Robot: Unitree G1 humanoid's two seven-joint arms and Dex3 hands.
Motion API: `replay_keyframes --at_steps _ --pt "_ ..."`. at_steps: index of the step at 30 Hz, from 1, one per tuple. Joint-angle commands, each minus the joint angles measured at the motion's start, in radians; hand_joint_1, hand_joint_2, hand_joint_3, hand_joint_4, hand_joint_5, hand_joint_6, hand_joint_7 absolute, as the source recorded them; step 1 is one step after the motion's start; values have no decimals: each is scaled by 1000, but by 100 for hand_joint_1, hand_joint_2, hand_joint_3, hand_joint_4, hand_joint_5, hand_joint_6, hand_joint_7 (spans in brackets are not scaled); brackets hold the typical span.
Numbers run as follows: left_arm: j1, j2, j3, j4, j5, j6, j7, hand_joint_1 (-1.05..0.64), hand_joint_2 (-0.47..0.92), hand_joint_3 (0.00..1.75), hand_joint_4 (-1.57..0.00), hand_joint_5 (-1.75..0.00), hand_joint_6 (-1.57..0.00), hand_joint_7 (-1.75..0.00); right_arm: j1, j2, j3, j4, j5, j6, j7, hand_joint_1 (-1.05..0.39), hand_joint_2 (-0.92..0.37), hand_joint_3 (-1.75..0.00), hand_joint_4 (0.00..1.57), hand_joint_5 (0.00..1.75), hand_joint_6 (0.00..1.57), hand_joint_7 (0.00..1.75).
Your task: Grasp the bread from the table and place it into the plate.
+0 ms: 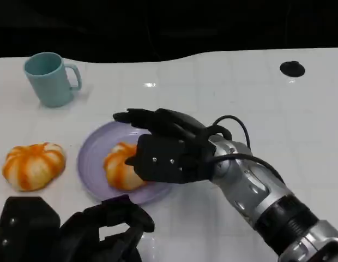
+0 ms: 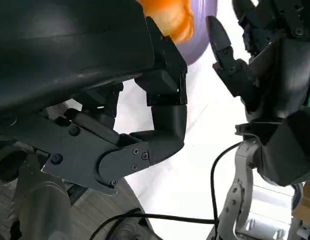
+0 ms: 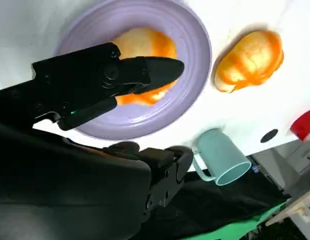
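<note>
A glossy white tabletop [image 1: 223, 98] runs back to a dark, featureless background along its far edge. Toward the near left part of it sits a lilac plate [image 1: 92, 158], and on the plate lies a bread [image 1: 119, 164], orange-glazed with pale streaks; its right side is hidden behind the right hand [image 1: 163, 150], which reaches over the plate from the right. From the right wrist camera the fingers [image 3: 145, 72] stretch out over the bread, apparently spread rather than closed around it, but whether any fingertip touches the bread cannot be made out. A second bread [image 1: 34, 165] rests on the tabletop just left of the plate, near the left edge, apart from the rim. A teal mug [image 1: 50, 78] stands upright toward the far left corner, handle to the right. A small black disc [image 1: 292, 69] lies near the far right edge; what it is cannot be told. The left hand [image 1: 103, 232] sits at the near edge, cut off by the frame, fingers curled inward with nothing visible in them.
</note>
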Motion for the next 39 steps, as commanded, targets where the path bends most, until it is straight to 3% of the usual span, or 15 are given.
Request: replay_keyframes --at_steps 1,8,16,21,23,27,31,32,35,37,39 --pt "2 14 8 -10 3 2 5 -36 74 89 -68 -175 -61 -151 20 -23 9 -66 -4 39 23 -73 -92 -32 1 21 16 1" --pt "2 16 5 -7 7 -4 5 -37 73 91 -66 -175 -60 -151 88 -79 9 -222 -4 41 53 -73 -92 -31 6 27 18 1" --pt "0 13 3 3 12 -15 7 -35 70 98 -66 -175 -60 -152 256 -180 -35 -511 47 10 91 -67 -92 -26 16 39 26 5" --pt "-3 7 6 12 8 -13 11 -35 89 65 -65 -175 -61 -146 395 -230 -82 -682 117 -9 107 -63 -92 -21 21 53 35 8" --pt "-5 10 5 10 10 -8 13 -36 91 60 -65 -175 -61 -146 461 -248 -104 -739 151 -25 101 -62 -92 -20 24 56 38 10" --pt "-5 14 6 9 10 -14 8 -36 92 59 -63 -175 -60 -147 568 -271 -140 -826 200 -37 98 -55 -92 -15 31 68 50 14" --pt "-5 18 8 18 9 -28 1 -36 89 62 -66 -175 -61 -148 664 -281 -175 -861 238 -117 62 -42 -91 -10 38 104 67 26" --pt "-5 18 10 21 7 -29 0 -36 86 66 -66 -175 -62 -147 688 -284 -186 -868 248 -133 56 -37 -86 -19 42 117 68 42" --pt "-7 17 16 26 -2 -27 -1 -34 85 70 -66 -175 -62 -146 735 -292 -212 -877 272 -170 42 -30 -42 -102 48 136 58 96" --pt "-8 15 19 30 -7 -26 -2 -33 85 71 -66 -175 -62 -145 760 -298 -231 -876 289 -200 38 -27 -35 -116 51 138 58 105" --pt "-10 16 20 35 -8 -29 -3 -34 84 72 -67 -175 -62 -145 782 -308 -249 -877 305 -224 39 -15 -39 -115 57 148 65 112"
